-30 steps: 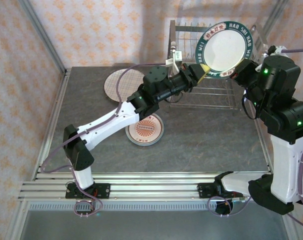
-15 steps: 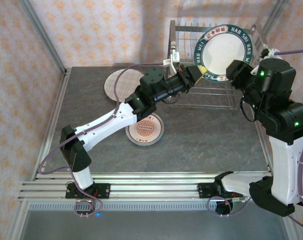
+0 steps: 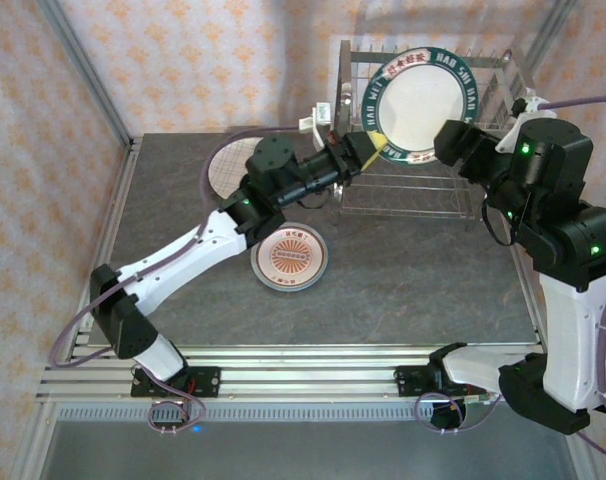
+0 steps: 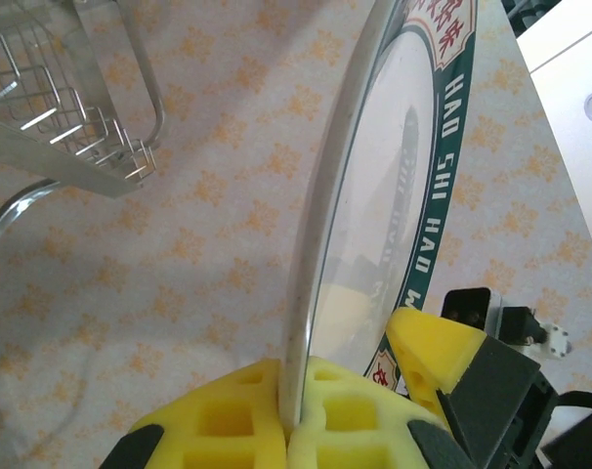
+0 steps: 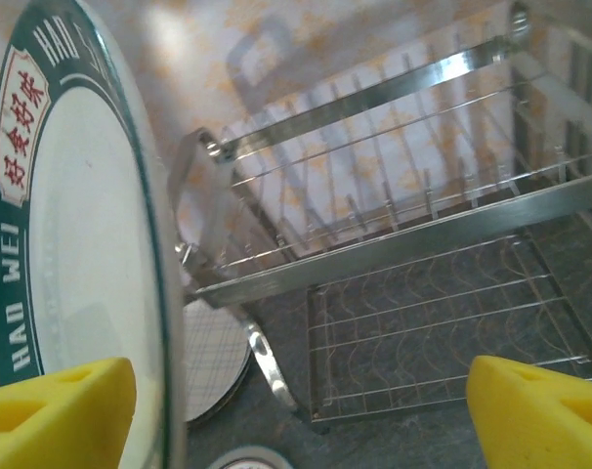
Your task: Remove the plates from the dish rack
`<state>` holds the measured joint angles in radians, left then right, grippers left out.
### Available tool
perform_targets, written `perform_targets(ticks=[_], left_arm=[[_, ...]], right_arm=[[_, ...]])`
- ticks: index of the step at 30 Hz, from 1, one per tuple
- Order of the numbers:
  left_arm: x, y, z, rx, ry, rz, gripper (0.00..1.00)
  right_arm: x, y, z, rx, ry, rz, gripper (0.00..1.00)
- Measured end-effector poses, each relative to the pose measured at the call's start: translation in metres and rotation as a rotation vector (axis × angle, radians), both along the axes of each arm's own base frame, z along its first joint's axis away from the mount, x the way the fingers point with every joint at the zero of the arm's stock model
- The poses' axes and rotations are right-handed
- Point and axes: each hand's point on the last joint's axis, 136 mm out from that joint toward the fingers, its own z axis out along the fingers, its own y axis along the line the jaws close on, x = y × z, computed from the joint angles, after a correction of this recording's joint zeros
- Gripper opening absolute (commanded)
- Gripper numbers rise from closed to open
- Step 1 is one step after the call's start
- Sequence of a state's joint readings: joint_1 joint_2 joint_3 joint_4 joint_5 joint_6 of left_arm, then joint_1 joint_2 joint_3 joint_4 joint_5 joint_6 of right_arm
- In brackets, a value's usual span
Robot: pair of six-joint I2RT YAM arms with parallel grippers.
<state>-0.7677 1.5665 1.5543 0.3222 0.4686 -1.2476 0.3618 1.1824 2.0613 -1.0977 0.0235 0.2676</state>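
From above, three round plates are showing. The left jaws are pinching the rim of a green-rimmed plate (image 3: 423, 100), white-centred, holding it upright in front of the chrome wire dish rack (image 3: 413, 195). A checked plate (image 3: 226, 172) and a pink-patterned plate (image 3: 291, 258) are lying flat on the grey table (image 3: 413, 280). The right jaws are standing open beside the held plate.

At the left wrist, yellow foam pads (image 4: 228, 420) are clamping the glossy rim.

At the right wrist, two yellow fingertips (image 5: 52, 410) are spreading wide, with the rim just beside one.

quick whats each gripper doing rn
Left gripper: shut on the edge of the green-rimmed plate.
Right gripper: open, gripping nothing.
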Motion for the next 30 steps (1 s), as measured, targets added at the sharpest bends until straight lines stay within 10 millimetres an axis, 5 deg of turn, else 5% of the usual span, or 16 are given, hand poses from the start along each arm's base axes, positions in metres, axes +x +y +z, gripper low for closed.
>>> perform_targets(ticks=[6, 14, 21, 30], left_arm=[[-0.015, 0.044, -0.01, 0.087, 0.006, 0.02, 0.0], [-0.04, 0.104, -0.063, 0.299, 0.068, 0.066, 0.0], [-0.067, 0.149, -0.145, 0.447, 0.189, 0.085, 0.0], [-0.082, 0.176, -0.273, 0.578, 0.422, 0.097, 0.0]], right_arm=[[-0.024, 0.036, 0.016, 0.013, -0.066, 0.256, 0.99], [-0.032, 0.062, 0.006, 0.002, -0.056, 0.427, 1.0], [-0.023, 0.08, -0.031, -0.035, 0.025, 0.521, 0.99], [-0.031, 0.102, -0.113, -0.089, 0.052, 0.697, 1.0]])
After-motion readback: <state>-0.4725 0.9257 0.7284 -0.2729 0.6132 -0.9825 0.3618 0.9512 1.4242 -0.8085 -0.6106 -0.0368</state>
